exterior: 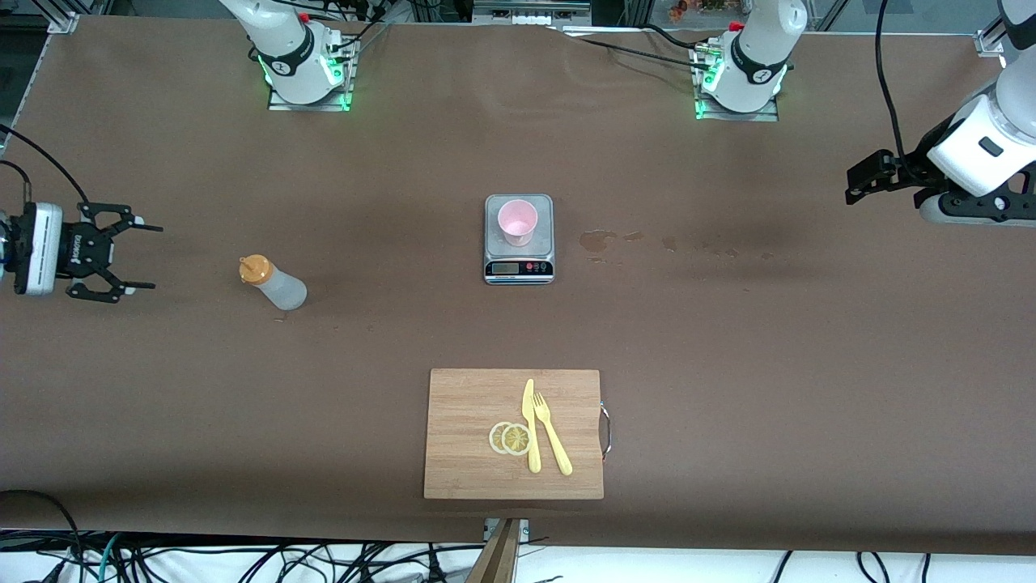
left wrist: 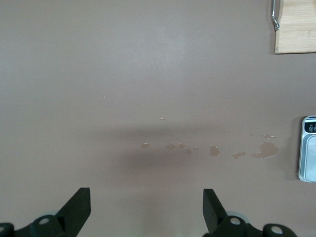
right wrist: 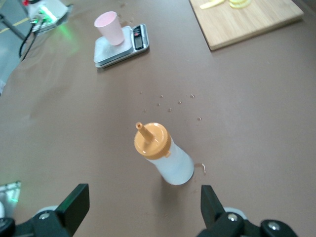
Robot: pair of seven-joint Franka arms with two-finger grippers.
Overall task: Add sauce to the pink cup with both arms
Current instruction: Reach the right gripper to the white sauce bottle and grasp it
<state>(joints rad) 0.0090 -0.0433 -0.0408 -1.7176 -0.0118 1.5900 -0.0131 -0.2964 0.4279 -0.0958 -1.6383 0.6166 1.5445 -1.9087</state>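
The sauce bottle (exterior: 273, 282), whitish with an orange nozzle cap, stands upright on the brown table toward the right arm's end. In the right wrist view the sauce bottle (right wrist: 163, 155) is just ahead of my open right gripper (right wrist: 144, 205), apart from both fingers. My right gripper (exterior: 154, 257) hovers high at that table end and holds nothing. The pink cup (exterior: 517, 221) (right wrist: 109, 27) stands on a small silver scale (exterior: 519, 267) mid-table. My left gripper (exterior: 850, 185) (left wrist: 147, 207) hangs open and empty over the left arm's end of the table.
A wooden cutting board (exterior: 469, 437) lies nearer the front camera than the scale, with lemon slices (exterior: 511, 438), a yellow knife (exterior: 530, 425) and a fork (exterior: 553, 437) on it. Wet stains (exterior: 597, 240) (left wrist: 266, 149) mark the table between the scale (left wrist: 308, 158) and the left gripper.
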